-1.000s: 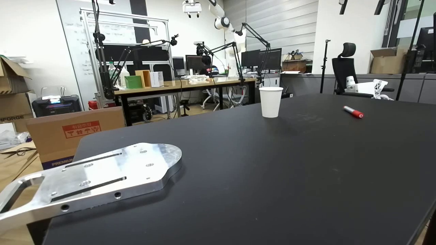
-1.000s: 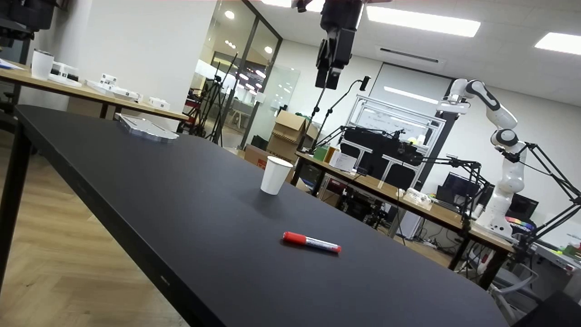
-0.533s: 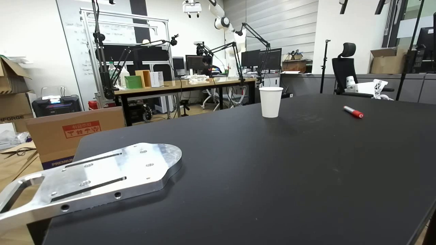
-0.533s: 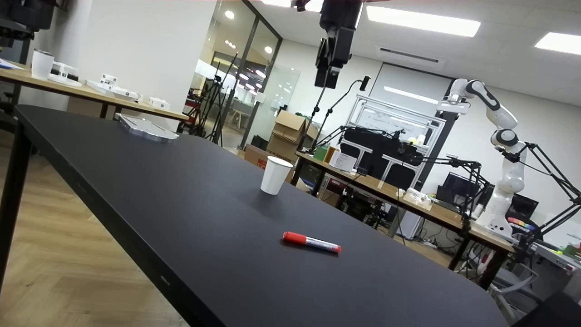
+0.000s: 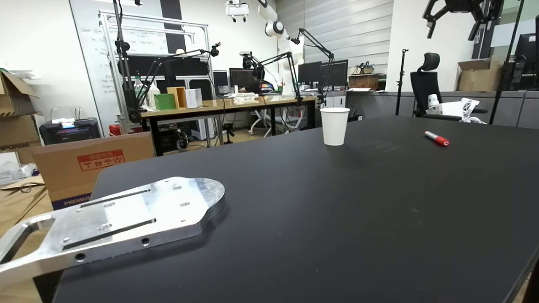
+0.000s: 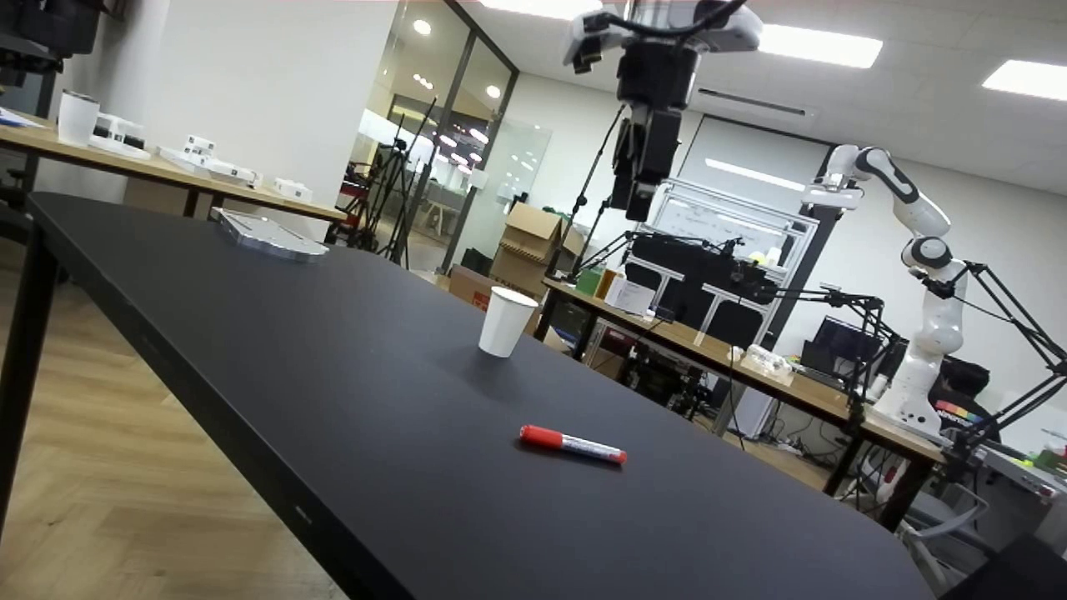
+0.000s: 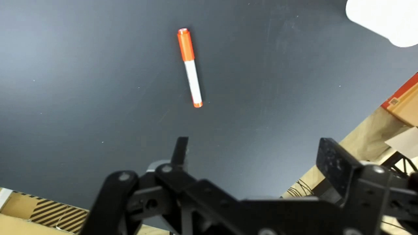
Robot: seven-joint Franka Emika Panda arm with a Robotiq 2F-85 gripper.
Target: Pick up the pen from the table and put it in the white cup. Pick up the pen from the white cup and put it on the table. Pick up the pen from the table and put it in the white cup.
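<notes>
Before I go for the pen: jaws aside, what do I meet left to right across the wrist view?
Striped cardboard at the bottom left → pen → white cup, cut off at the top right. The box below it shares that stretch, so it is left out.

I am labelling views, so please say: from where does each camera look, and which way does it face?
An exterior view: low, near the metal plate, facing across the table toward the white cup; open hand at top right.
An exterior view: low, tilted, facing past the pen; hand and white wrist at top.
Wrist view: on that wrist, facing down at the pen; fingers at bottom.
Both exterior views share pen, white cup, metal plate.
</notes>
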